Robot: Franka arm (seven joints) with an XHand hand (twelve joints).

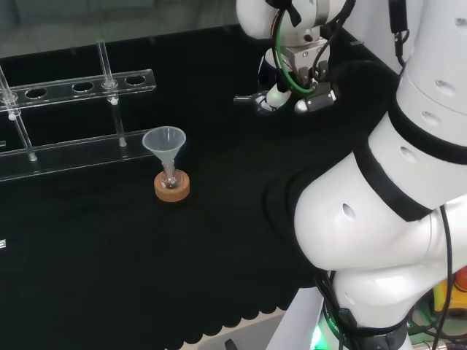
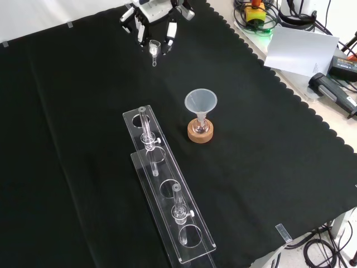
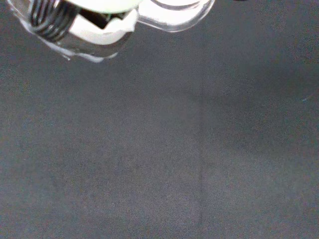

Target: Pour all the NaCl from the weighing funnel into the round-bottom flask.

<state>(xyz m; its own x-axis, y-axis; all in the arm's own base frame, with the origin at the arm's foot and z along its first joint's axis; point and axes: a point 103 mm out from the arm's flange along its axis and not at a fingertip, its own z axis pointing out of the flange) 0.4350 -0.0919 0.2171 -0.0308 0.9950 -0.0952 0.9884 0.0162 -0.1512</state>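
Observation:
A small round-bottom flask (image 1: 170,177) (image 2: 201,124) sits upright in a cork ring (image 1: 172,187) (image 2: 201,134) near the middle of the cloth. A clear plastic funnel (image 1: 164,141) (image 2: 201,102) stands in its neck. In the head view the hand (image 1: 295,69) hangs above the cloth to the right of the flask and farther off. In the front view the hand (image 2: 158,15) is at the top edge. Its fingers are curled on a small clear weighing funnel (image 1: 252,100) (image 2: 154,49) (image 3: 174,12), whose spout points out from the fingers. I cannot tell what the weighing funnel holds.
A clear acrylic test tube rack (image 1: 80,120) (image 2: 167,190) stands left of the flask in both views, with glass tubes in some holes. The arm's white links (image 1: 387,189) rise at the right of the head view. The cloth's scalloped edge (image 2: 301,106) runs along the front view's right side.

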